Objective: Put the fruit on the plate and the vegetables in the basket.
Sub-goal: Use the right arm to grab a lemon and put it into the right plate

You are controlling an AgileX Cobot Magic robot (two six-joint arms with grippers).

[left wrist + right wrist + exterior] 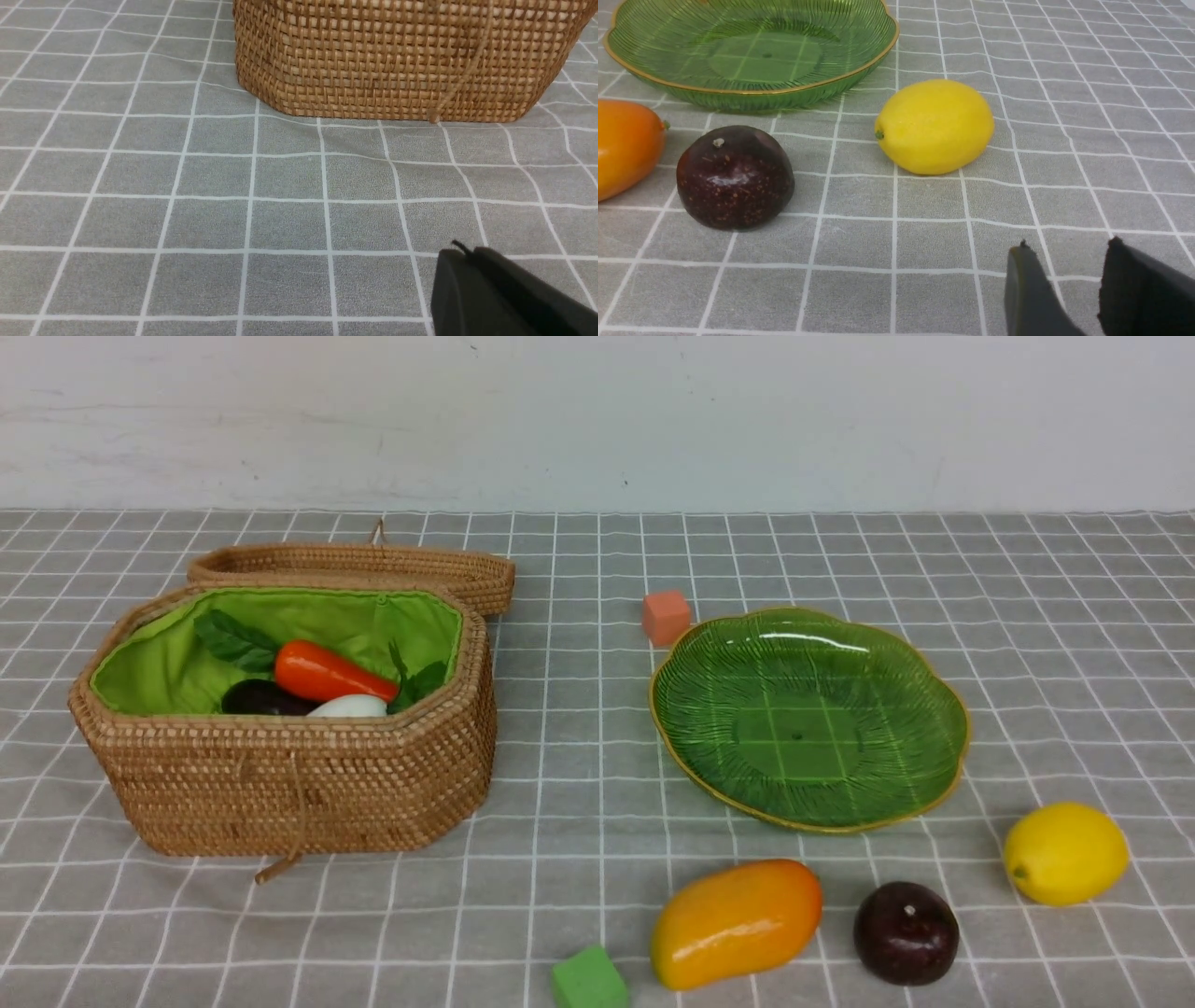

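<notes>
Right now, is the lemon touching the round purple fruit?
Apart. The right wrist view shows bare grey cloth between the lemon and the purple fruit.

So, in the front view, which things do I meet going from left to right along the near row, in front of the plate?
green cube → mango → dark purple fruit → lemon
</notes>
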